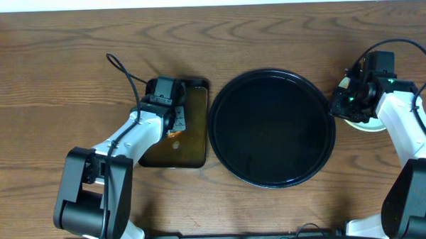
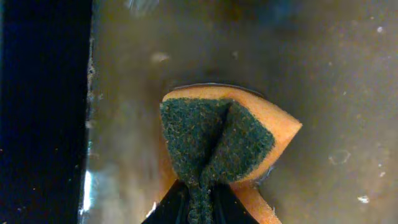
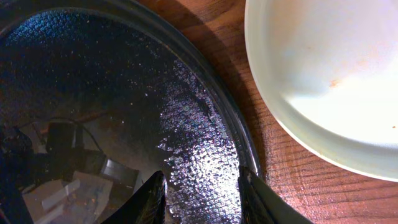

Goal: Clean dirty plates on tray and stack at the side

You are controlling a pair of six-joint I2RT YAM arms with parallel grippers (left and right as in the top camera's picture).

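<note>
A folded sponge (image 2: pixel 214 140) is pinched in the closed left claw (image 2: pixel 199 202) above brown water in the small tray (image 1: pixel 189 145). The right claw (image 3: pixel 200 198) is held partly open and empty over the big tray (image 1: pixel 270 128), at its rim. A plate (image 3: pixel 323 68) is set on the worktop (image 1: pixel 55 68) just beside that rim.

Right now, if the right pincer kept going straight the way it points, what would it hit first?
Probably the black tray, just inside its rim. The pale plate lies off to the side, out of its line. Depth is hard to judge.
</note>
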